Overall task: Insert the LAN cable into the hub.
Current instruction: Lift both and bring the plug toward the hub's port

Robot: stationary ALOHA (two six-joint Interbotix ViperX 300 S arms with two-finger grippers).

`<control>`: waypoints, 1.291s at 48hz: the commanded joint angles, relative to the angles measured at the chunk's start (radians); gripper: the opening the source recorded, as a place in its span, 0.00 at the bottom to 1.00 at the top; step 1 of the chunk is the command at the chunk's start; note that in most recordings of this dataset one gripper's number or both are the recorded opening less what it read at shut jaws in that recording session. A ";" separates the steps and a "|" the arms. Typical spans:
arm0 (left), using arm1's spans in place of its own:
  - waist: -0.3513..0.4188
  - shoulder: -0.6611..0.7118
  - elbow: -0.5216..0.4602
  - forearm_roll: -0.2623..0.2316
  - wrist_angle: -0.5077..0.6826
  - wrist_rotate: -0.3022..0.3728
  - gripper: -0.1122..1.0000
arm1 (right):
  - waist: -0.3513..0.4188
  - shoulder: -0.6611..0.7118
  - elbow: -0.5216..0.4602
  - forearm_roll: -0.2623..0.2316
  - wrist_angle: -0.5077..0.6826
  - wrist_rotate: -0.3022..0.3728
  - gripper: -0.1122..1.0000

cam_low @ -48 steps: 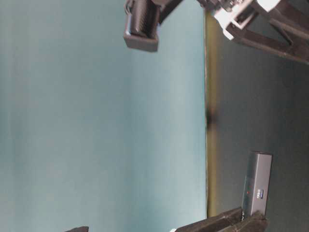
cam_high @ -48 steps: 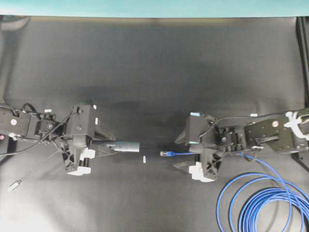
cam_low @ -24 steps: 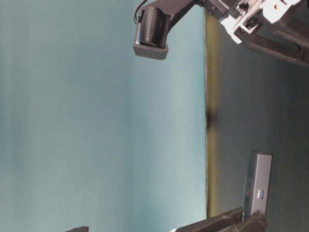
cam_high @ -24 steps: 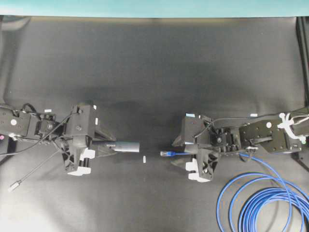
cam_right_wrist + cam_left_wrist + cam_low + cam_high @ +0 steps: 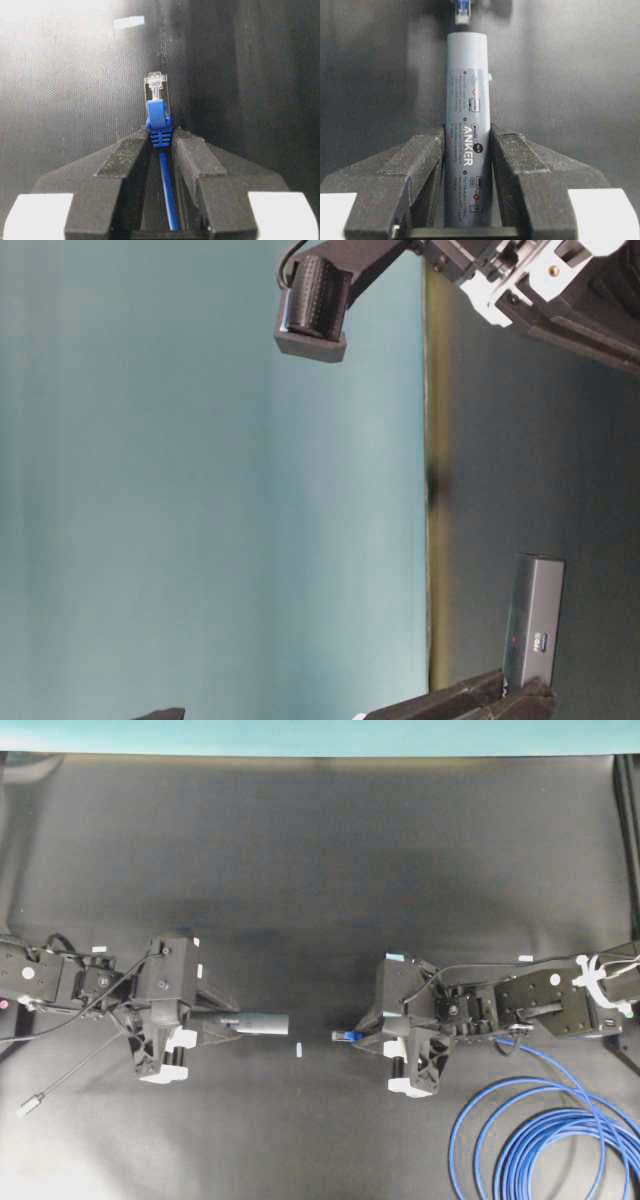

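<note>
The left hand [image 5: 467, 165] pinches the hub [image 5: 467, 125] between both fingers and holds it level, open end pointing right toward the other arm. The right hand [image 5: 160, 145] is pressed together on the blue strain-relief boot of the LAN cable [image 5: 159, 115], with the clear plug projecting beyond the fingertips. In the overhead view the hub [image 5: 255, 1020] and the plug [image 5: 345, 1036] face each other across a gap, the plug lying slightly nearer than the hub axis; a small white tape mark [image 5: 299, 1049] sits on the bench [image 5: 320, 870] between them. The rest of the cable lies coiled at the near right.

Step in hand, as judged: both parts are grasped and the alignment before insertion is due. The next move calls for bringing the plug onto the hub axis, matching the latch tab to the port, then closing the gap along a straight line.

View differences:
1. The overhead view alone shows both arms, the gap and the coils
2. The left wrist view shows the printed face of the hub and the plug beyond its far end, roughly in line
3. The right wrist view shows the latch tab facing the camera; the hub is not in it
4. The table-level view shows the long side of the hub [image 5: 535, 625] clear of the bench, but no plug
</note>
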 commanded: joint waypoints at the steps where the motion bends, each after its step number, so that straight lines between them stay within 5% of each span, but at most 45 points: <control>1: -0.002 -0.012 -0.046 0.003 0.031 -0.002 0.35 | -0.005 -0.044 -0.034 0.002 0.057 0.008 0.21; 13: 0.011 0.021 -0.117 0.003 0.127 0.014 0.35 | -0.012 -0.091 -0.143 -0.012 0.249 -0.009 0.21; 62: 0.015 0.057 -0.137 0.003 0.127 0.021 0.35 | -0.023 -0.064 -0.201 -0.014 0.244 -0.014 0.21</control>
